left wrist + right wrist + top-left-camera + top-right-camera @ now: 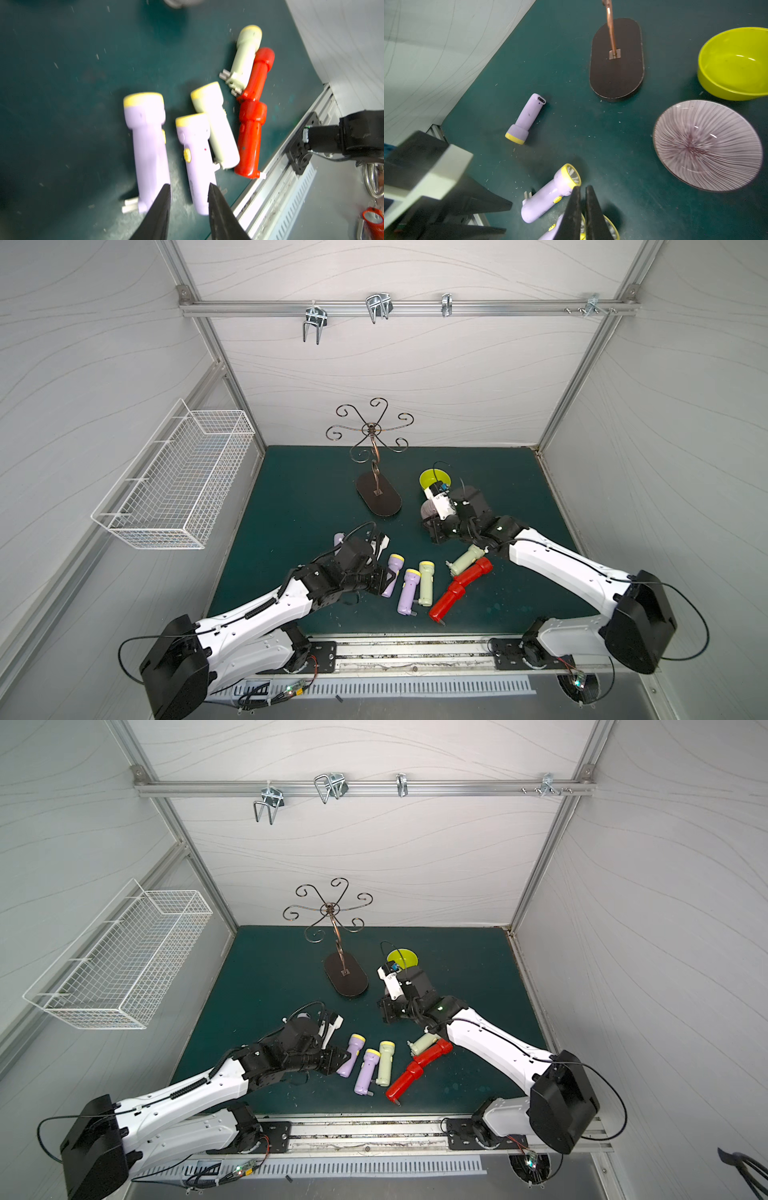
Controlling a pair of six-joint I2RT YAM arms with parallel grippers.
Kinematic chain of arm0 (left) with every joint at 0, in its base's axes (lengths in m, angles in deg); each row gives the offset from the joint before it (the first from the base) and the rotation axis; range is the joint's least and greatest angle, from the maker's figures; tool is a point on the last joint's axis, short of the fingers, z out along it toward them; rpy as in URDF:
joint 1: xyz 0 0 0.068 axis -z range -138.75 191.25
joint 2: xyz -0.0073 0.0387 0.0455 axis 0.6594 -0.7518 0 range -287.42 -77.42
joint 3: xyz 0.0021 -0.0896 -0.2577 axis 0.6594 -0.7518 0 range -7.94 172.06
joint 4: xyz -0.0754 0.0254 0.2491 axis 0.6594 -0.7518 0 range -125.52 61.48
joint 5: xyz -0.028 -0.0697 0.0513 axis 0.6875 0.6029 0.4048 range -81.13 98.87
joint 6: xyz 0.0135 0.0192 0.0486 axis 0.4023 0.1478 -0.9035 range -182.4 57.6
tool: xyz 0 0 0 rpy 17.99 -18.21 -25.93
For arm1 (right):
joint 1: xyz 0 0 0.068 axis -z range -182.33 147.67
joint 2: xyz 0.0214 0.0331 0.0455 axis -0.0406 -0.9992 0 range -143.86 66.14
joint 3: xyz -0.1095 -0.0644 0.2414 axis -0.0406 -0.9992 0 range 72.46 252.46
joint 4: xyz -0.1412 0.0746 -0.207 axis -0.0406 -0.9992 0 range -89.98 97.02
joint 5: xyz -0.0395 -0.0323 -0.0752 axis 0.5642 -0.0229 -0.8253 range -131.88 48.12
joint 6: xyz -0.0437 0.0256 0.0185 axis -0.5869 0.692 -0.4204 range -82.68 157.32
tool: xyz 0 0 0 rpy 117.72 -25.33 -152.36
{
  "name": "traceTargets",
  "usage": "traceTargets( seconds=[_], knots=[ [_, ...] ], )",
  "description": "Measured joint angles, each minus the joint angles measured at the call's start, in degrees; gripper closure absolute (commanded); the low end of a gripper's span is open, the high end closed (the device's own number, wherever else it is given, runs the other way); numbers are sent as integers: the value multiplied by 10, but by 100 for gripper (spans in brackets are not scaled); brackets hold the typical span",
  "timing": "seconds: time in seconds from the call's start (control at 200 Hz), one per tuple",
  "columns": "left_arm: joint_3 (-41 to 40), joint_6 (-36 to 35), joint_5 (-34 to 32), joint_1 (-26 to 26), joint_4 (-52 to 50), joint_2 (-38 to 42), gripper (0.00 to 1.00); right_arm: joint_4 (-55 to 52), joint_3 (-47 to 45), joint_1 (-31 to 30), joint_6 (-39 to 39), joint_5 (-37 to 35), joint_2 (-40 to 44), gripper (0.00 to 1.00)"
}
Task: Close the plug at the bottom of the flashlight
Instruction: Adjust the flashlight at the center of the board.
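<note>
Two fingers of the left gripper (189, 185) stand slightly apart, with the green mat (62, 83) and a flashlight's tail end showing between them. A purple flashlight (147, 145) lies just beside one fingertip, its plug (129, 205) sticking out. A second purple flashlight (193, 158) lies by the other. Beyond them lie two cream flashlights (216, 124) and two red flashlights (251, 137). The right gripper (582, 187) has its jaws nearly together, empty, near a striped bowl (708, 145).

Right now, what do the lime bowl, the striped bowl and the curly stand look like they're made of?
Lime bowl: probably plastic, glossy; uniform colour, soft highlights.
Striped bowl: likely glazed ceramic, maybe glass; sharp glints over fine purple radial lines.
Curly stand: thin dark scrolls and coppery rod look metal; matte dark base, perhaps wood or board.
</note>
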Motion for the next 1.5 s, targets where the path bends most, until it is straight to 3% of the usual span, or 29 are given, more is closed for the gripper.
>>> traceTargets(
  seconds=[0.255,0.51,0.8,1.101,1.231,1.496],
  knots=[
    [-44,40,8,14,11,1,76,-3,48,-21,0,23,-92,94],
    [-51,63,32,33,65,-43,78,-16,94,-18,-1,58,-188,96],
    [-54,73,45,54,94,-101,79,-23,100,-11,-1,84,-207,96],
    [-54,85,10,54,103,-139,79,-24,108,-7,-1,113,-240,96],
    [-53,90,2,40,115,-161,80,-24,108,-2,-3,122,-248,95],
    [-48,90,0,-42,118,-169,80,-24,112,12,-3,136,-272,95]
  ],
)
